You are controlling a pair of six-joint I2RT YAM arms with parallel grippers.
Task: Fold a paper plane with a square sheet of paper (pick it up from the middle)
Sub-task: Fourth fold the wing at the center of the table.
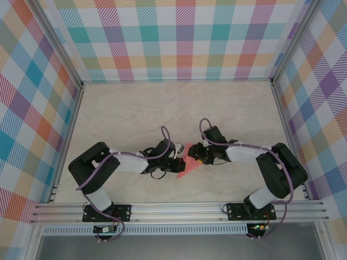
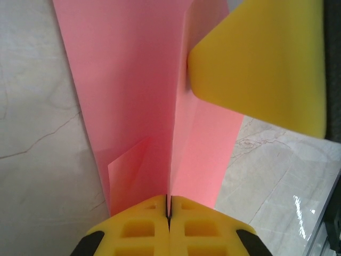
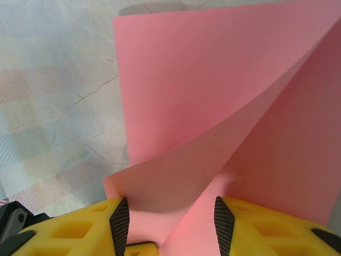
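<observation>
Clenched shut at the left pincer [image 2: 168, 207], yellow fingers [image 2: 144, 226] pressed flush together on the upright centre crease of the pink sheet of paper [image 2: 133, 90]. Released at the right pincer [image 3: 169, 209], jaws apart, with a curled fold of the sheet rising between the black pads [image 3: 119, 221]; in the left wrist view, one yellow finger [image 2: 266, 58] of that pincer touching the sheet's right flap toward its far end. Partly folded, two long flaps falling away on either side of the crease, a small turned-up corner on the left flap close to the left pincer. From above, flanked by both pincers, one just left of the sheet and one just right of it, a pointed corner aimed toward the near rail [image 1: 179, 210]. Pale marbled bench [image 1: 130, 108] under and around the sheet; checked walls [image 1: 184, 38] well beyond it on three sides.
</observation>
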